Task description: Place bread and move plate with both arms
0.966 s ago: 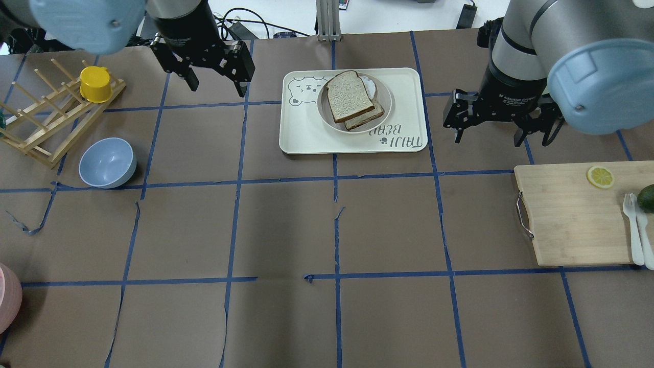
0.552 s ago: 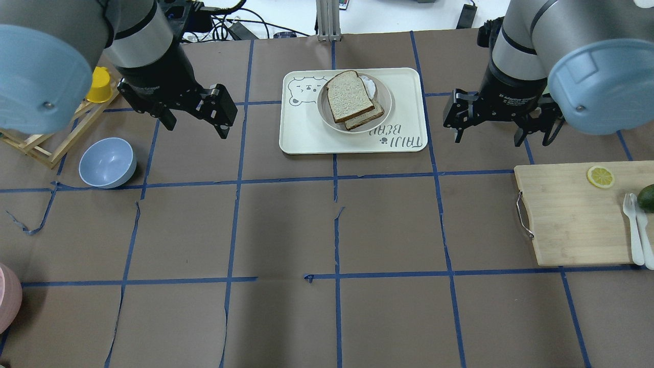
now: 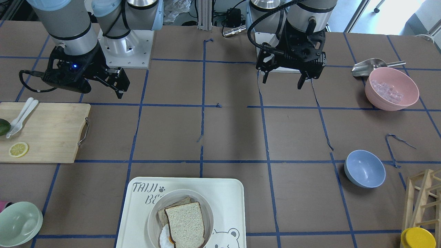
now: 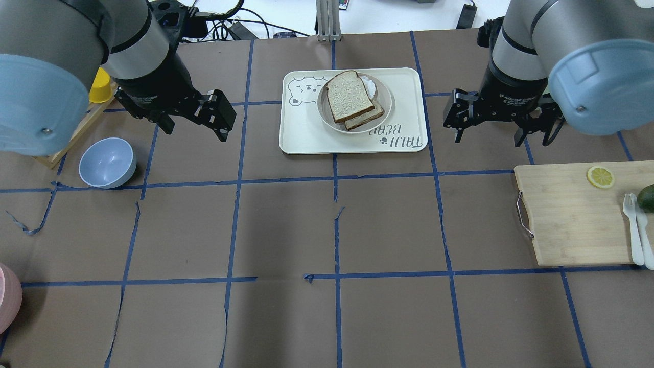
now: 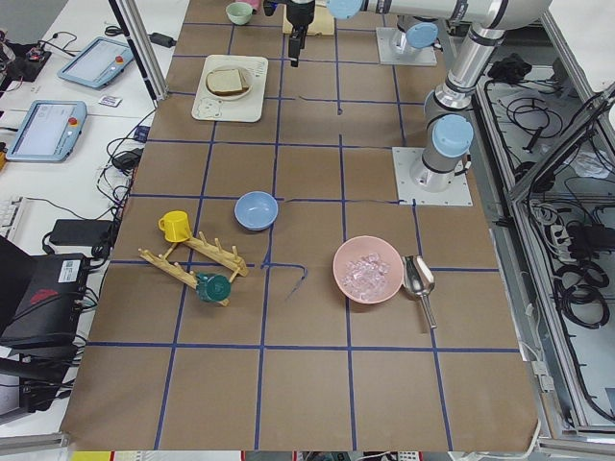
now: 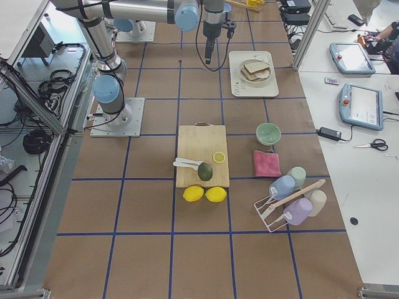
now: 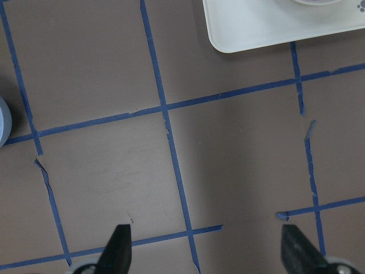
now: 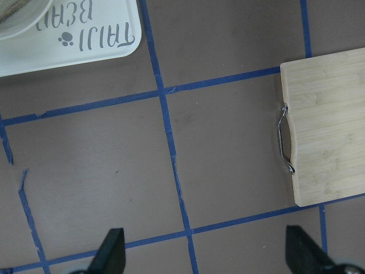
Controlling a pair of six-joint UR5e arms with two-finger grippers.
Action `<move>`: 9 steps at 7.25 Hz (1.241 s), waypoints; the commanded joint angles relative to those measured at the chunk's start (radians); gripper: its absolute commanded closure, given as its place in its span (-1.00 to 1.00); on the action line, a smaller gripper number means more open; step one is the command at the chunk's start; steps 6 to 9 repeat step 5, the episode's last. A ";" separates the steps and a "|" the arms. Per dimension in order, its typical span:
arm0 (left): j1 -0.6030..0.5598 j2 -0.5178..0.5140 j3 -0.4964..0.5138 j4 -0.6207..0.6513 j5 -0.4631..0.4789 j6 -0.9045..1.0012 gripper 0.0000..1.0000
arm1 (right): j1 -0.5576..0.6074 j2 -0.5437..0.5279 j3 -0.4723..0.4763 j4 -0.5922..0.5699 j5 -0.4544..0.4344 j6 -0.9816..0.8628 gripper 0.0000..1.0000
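A pale-blue round bowl [image 4: 107,162] sits on the brown paper-covered worktop [image 4: 286,230]. A yellow lemon slice [image 4: 600,177] lies on the rectangular bamboo cutting board [image 4: 572,220].

The tray [image 4: 306,134] reads "TAIJI BEAR"; the right gripper [image 4: 488,138] perhaps says "Adaptive Gripper".

The overhead view looks down across the table [image 4: 332,230] toward the tray [image 4: 306,135] at its far side; the front view faces back from beyond the tray. Two distant side views look along the table. Both wrist views sit close above it, each catching a tray corner.
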 commanded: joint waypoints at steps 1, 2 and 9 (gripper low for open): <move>0.000 -0.003 0.000 0.004 -0.008 0.000 -0.90 | -0.001 -0.020 -0.002 0.004 0.005 -0.007 -1.00; 0.000 -0.001 0.000 0.003 -0.008 0.000 -0.91 | -0.001 -0.034 -0.005 0.062 0.012 -0.011 -1.00; -0.001 -0.004 -0.002 0.017 -0.010 -0.002 -0.93 | -0.001 -0.041 -0.028 0.098 0.016 -0.014 -1.00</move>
